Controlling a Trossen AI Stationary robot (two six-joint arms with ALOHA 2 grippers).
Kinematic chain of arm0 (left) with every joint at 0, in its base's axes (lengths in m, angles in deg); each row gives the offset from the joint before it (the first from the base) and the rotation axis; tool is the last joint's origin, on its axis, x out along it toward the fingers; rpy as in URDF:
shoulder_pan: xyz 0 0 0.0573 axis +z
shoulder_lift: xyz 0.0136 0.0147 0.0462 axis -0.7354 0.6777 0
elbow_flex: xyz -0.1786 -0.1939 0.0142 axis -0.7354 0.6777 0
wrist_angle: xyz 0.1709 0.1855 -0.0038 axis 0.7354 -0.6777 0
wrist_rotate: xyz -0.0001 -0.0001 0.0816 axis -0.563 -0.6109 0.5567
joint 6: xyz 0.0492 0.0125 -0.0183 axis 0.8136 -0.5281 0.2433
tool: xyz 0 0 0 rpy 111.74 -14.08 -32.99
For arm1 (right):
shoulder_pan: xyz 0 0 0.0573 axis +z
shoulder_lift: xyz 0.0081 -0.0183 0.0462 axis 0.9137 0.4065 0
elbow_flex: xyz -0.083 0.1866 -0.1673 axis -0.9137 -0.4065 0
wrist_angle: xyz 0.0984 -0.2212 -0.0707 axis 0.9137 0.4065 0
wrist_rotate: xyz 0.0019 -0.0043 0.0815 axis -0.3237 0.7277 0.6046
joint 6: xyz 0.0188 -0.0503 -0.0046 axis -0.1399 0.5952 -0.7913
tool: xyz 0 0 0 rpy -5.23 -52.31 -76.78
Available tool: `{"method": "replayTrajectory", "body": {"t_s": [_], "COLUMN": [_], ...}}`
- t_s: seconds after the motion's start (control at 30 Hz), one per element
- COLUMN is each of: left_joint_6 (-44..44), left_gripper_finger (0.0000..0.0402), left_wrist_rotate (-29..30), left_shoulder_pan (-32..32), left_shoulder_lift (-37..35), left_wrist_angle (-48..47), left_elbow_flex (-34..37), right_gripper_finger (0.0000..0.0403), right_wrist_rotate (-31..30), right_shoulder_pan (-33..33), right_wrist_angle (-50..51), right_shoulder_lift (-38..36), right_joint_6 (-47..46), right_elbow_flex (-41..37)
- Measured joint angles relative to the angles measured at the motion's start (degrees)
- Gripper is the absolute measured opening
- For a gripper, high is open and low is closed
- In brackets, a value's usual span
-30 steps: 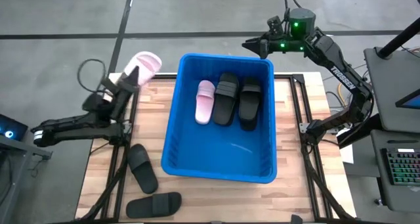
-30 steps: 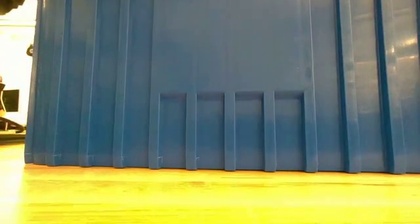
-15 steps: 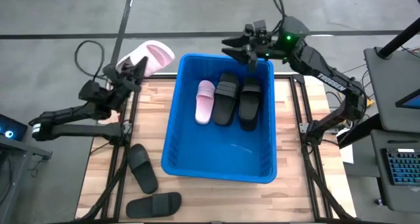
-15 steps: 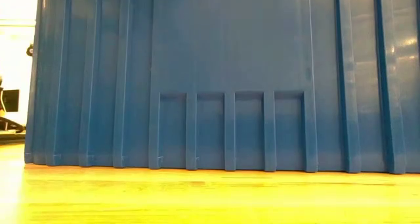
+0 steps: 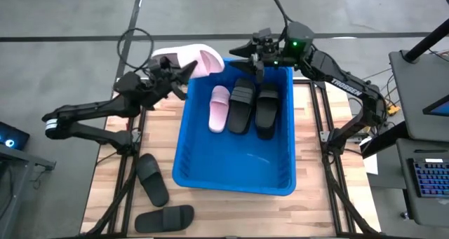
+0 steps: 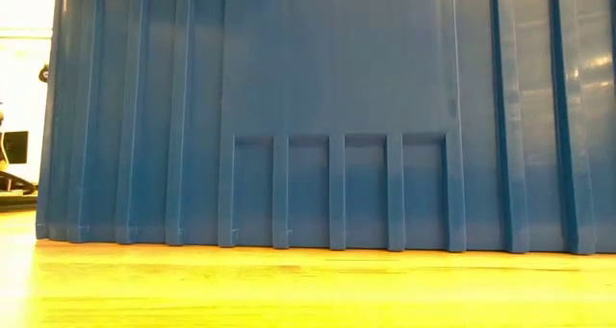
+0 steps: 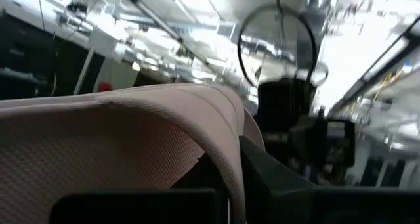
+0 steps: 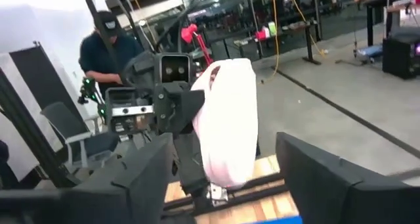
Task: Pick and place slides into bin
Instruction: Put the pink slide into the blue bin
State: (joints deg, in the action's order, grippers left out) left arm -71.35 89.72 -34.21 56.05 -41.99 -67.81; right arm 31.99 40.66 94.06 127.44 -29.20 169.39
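Note:
A pale pink slide (image 5: 191,58) hangs in the air just outside the far left corner of the blue bin (image 5: 189,134), with my left gripper (image 5: 184,72) shut on it. In the right wrist view this slide (image 8: 230,119) stands on end in front of my left gripper (image 8: 176,104). My right gripper (image 5: 245,54) is open above the bin's far rim and faces the slide without touching it. Its own view shows the gripper (image 8: 230,184) with a finger on each side, short of the slide. Inside the bin lie another pink slide (image 5: 219,107) and two black slides (image 5: 242,104) (image 5: 266,109). My left gripper pinches the pink slide by one long edge (image 7: 226,159) between its two fingers, coming from the table's left side and slanting upward. Which part of the slide that edge belongs to cannot be told. The slide is lifted clear of table and bin.
Two black slides (image 5: 151,179) (image 5: 164,218) lie on the wooden table (image 5: 112,197) near its front left corner. The low view holds only the bin's wall (image 6: 327,116), the table top (image 6: 289,290) and a strip of the room at its left edge. A person (image 8: 105,46) stands beyond the table's left side.
My left gripper has risen and gone toward the bin's far left corner, turning as it went and carrying the pink slide along. My right gripper has gone toward the table's left along the bin's far rim, toward that slide.

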Motion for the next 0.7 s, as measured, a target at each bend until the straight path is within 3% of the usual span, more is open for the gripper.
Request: {"method": "replayTrajectory", "body": {"t_s": [0.3, 0.7], "left_joint_6": [0.55, 0.31], "left_gripper_finger": [0.0000, 0.0000], "left_wrist_rotate": [-0.41, -1.03], "left_shoulder_pan": [0.00, -0.02], "left_shoulder_lift": [1.59, 3.87], "left_wrist_angle": [0.22, 0.11], "left_elbow_flex": [-1.25, -3.03], "right_gripper_finger": [0.0326, 0.0326], "right_wrist_rotate": [0.03, -0.01], "right_shoulder_pan": [1.30, 1.46], "right_wrist_angle": [1.00, 1.33], "right_shoulder_lift": [0.59, 3.56], "right_joint_6": [2.24, 3.73], "right_elbow_flex": [0.02, 0.02]}}
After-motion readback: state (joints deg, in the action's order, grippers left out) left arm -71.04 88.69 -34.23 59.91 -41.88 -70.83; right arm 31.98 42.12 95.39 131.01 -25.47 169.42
